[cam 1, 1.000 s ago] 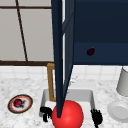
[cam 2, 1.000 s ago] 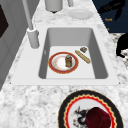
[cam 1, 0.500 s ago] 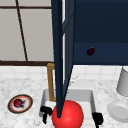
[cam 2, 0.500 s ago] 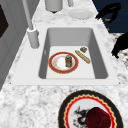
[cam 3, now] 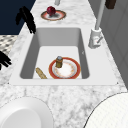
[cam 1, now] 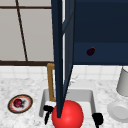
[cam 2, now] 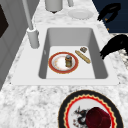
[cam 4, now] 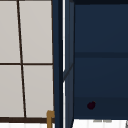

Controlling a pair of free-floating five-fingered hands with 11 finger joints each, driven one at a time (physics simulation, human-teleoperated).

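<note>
The left hand [cam 1: 47,112] hangs at the sink's [cam 1: 45,96] front left corner, fingers pointing down and loosely spread, holding nothing. In the left side view it [cam 2: 113,46] hovers over the sink's near wall with fingertips dipping toward the basin; in the right side view it [cam 3: 26,18] shows fingers drooping above the same edge. Nearest to it, down in the basin, lie a breadstick [cam 2: 83,56] and a small dark piece [cam 2: 83,49] just past it. Further across the basin from the hand is a red-rimmed plate [cam 2: 56,68] with a jar [cam 2: 68,60] standing upright on it.

The right hand [cam 1: 98,118] floats at the sink's front right corner, fingers relaxed and downward, empty.

Between the two hands in the front view sits a red ball [cam 1: 68,115]. On the counter beyond the left hand is a patterned plate [cam 1: 11,108] bearing a dark red fruit [cam 1: 18,102]. Beyond the right hand are a white plate [cam 1: 120,111] and a grey canister [cam 1: 123,82]. The faucet [cam 3: 96,32] stands on the far side of the sink. An open blue cabinet [cam 1: 100,30] above holds a small dark fruit [cam 1: 90,51].
</note>
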